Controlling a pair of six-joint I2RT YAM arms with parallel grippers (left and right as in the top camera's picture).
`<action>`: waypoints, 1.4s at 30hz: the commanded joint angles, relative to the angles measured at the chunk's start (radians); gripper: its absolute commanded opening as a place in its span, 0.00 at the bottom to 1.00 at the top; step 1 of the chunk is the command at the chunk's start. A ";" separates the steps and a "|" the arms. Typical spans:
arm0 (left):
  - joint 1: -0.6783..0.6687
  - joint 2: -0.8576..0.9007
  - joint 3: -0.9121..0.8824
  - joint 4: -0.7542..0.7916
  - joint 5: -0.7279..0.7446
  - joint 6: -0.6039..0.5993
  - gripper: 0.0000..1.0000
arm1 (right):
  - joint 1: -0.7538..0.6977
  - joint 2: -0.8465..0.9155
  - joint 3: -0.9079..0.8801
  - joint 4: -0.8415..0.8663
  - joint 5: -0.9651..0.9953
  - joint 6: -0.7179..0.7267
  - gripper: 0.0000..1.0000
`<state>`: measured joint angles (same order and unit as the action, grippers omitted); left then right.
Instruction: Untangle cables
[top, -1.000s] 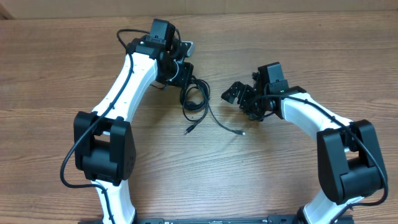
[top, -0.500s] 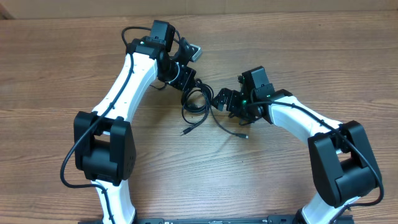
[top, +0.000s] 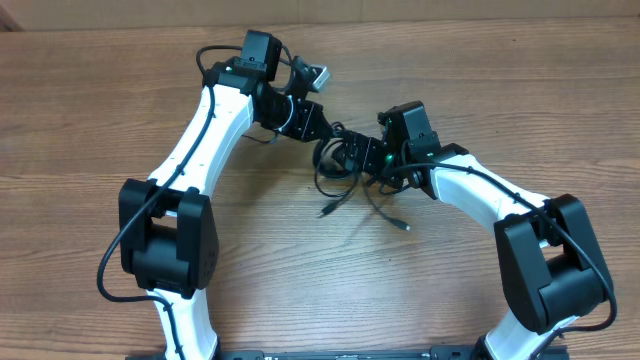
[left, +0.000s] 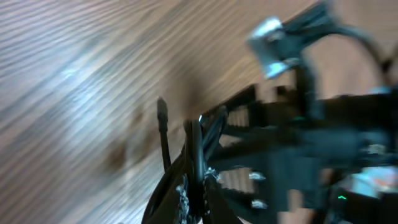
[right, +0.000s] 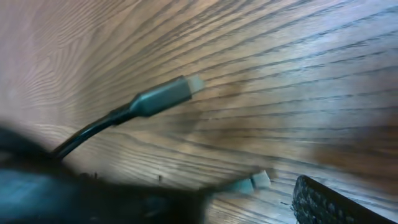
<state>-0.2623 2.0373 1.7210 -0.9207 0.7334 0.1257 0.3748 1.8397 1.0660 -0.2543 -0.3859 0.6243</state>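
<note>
Blurry cables (left: 163, 134), seemingly in left gripper (left: 194, 191)

Our left jaws have swung rightward, dragging the tangle of thin black cables (top: 338, 165) along. Our wide-open right jaws have moved left, up against that tangle. The loose plug ends (top: 403, 227) now lie further right.

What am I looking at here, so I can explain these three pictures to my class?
Two white robot arms sit at a wooden table. One picture looks down from above; the other two, rather blurred, come from a camera on each wrist. The left gripper is pinched shut on a tangle of thin black cables, whose plug ends trail on the wood. The right gripper is open, close beside the tangle. Its wrist picture shows one plug close up.
</note>
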 joint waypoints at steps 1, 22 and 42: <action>-0.005 -0.018 0.008 0.013 0.240 -0.021 0.04 | 0.004 0.001 0.027 -0.010 0.100 0.005 1.00; 0.024 -0.014 0.008 -0.006 -0.032 -0.171 0.05 | -0.076 0.001 0.027 -0.202 0.275 0.153 1.00; -0.085 0.275 0.008 0.317 -0.470 -0.493 0.47 | -0.045 0.003 0.027 -0.117 0.261 0.108 1.00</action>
<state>-0.3416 2.2799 1.7210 -0.6167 0.2798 -0.3485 0.3294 1.8397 1.0901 -0.3782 -0.1265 0.7391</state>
